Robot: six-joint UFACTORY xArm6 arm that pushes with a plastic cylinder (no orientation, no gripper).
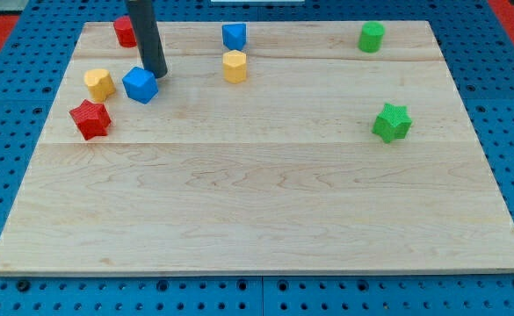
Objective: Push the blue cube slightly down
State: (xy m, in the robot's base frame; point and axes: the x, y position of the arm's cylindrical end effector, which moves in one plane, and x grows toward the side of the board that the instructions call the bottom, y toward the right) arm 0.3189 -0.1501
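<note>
The blue cube [140,84] sits on the wooden board [265,193] at the view's upper left. My dark rod comes down from the view's top, and my tip [157,73] stands just above and right of the blue cube, touching or nearly touching its upper right edge. A yellow block [99,83] lies just left of the cube. A red star-shaped block [90,118] lies below and left of it.
A red block [124,32] sits at the top left, partly behind the rod. A second blue block [234,36] and a yellow block [235,66] lie at top centre. A green cylinder [372,37] is at top right; a green star [392,122] is at right.
</note>
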